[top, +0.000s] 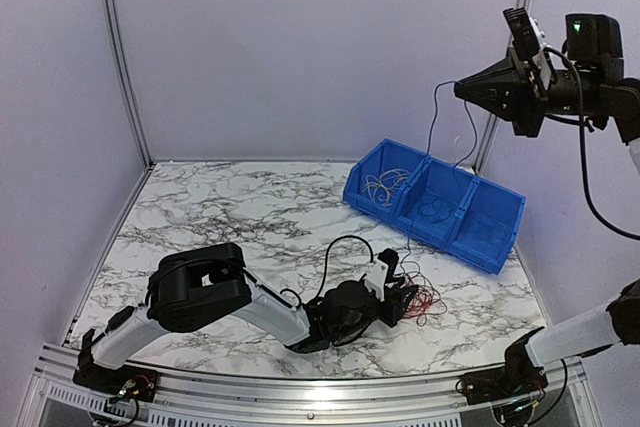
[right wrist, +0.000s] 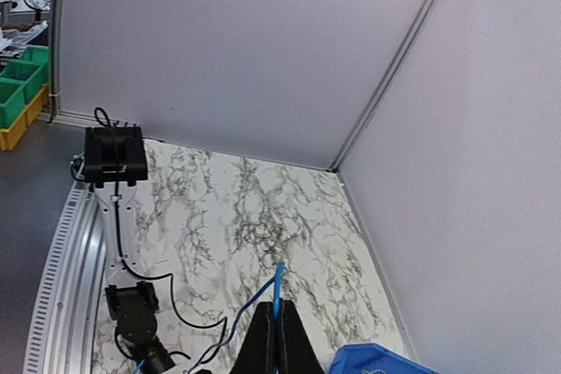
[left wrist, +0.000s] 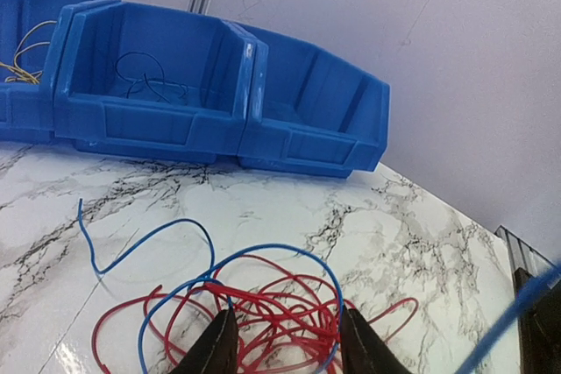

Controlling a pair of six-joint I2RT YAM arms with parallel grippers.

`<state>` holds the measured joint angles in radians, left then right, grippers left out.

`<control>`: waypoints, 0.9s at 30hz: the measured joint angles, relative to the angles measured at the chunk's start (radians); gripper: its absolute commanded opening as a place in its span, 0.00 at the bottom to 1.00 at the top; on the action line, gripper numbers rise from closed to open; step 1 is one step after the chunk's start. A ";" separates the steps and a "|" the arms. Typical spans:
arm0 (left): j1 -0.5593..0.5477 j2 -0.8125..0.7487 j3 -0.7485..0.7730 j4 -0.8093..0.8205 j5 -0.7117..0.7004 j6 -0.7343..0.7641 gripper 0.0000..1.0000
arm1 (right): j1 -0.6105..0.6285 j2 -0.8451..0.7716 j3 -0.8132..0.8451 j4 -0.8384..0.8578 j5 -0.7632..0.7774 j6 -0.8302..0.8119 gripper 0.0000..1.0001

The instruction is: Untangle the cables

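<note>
Reaching arm, the left one: stretched low and nearly flat over the bench (top: 230,207), with its elbow humped near the base and its wrist out over the near-right part of the marble top.
State of the left tool (left wrist: 285,349): nearly level over the heap, fingers (left wrist: 216,348) parted a moderate way. Red loops lie in the gap between them, and I cannot tell whether the pads touch any wire.
Pose of the right arm: lifted high over the far right corner, forearm about level, wrist pointing left.
State of the right tool (top: 468,90): pinched closed on a blue strand (right wrist: 279,285), which comes out from the pressed-together tips.
Run of the blue strand: it drops in a long thin line from the raised tool toward the bins (top: 480,232).
Where the cables (left wrist: 263,308) lie: a loose tangle of red loops with blue ones threaded through, on the marble right under the left tool and in front of the bins.
Bins: three blue compartments in a row at the far right of the bench.
Left compartment: tan strands (top: 383,185) bunched inside.
Middle compartment: a dark loop (left wrist: 145,76) against the back wall.
</note>
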<state>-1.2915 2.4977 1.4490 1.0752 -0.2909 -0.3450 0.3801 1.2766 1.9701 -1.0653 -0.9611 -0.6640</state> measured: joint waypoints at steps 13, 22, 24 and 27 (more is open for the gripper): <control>0.000 -0.012 -0.074 0.018 0.028 -0.019 0.46 | -0.085 -0.028 0.103 0.323 0.302 0.174 0.00; 0.000 -0.122 -0.235 0.074 0.062 -0.011 0.63 | -0.088 -0.062 -0.095 0.490 0.502 0.188 0.00; 0.000 -0.175 -0.274 0.083 0.076 -0.005 0.63 | -0.093 -0.061 -0.161 0.511 0.537 0.185 0.00; 0.000 -0.290 -0.337 0.104 0.091 0.011 0.64 | -0.106 -0.061 -0.258 0.529 0.586 0.180 0.00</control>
<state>-1.2915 2.2078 1.1118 1.1793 -0.1997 -0.3340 0.2741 1.2156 1.7123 -0.5365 -0.3752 -0.4839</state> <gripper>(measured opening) 0.635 0.019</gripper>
